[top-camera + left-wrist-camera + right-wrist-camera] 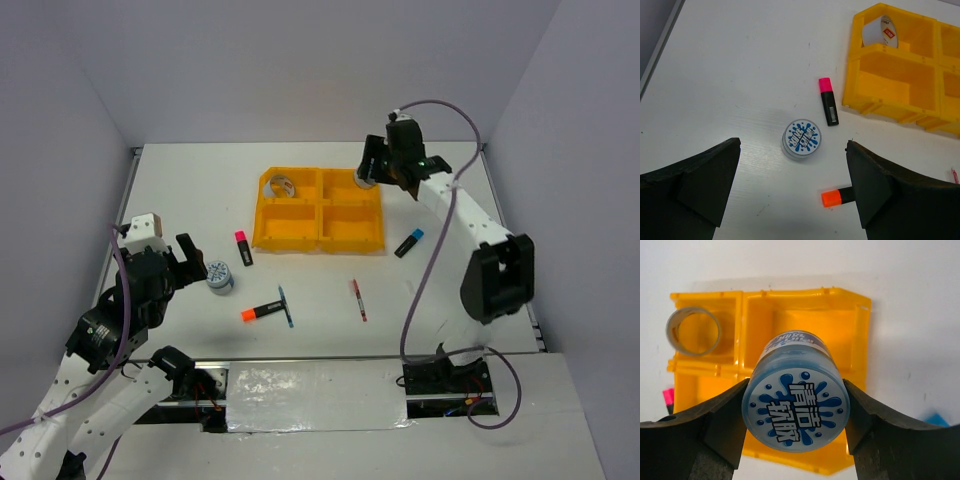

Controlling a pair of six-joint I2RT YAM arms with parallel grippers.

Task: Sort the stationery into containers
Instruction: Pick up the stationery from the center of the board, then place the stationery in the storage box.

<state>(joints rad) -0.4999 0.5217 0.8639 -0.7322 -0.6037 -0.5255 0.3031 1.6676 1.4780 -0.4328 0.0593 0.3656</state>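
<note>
The orange tray [320, 212] sits mid-table, with a silvery ring [283, 186] in its back-left compartment. My right gripper [374, 170] is shut on a blue-grey tub of cleaning gel [796, 410] and holds it above the tray's back-right compartment [860, 325]. My left gripper [792, 167] is open and empty, just short of a second tub of cleaning gel on the table. A pink-capped marker [827, 101] lies beyond that tub. An orange-capped marker [832, 198] lies partly under my right finger.
A thin blue pen [286, 306] lies beside the orange-capped marker [261, 312]. A red pen [358, 299] lies in front of the tray. A blue-capped marker [409, 243] lies right of the tray. The other three compartments look empty.
</note>
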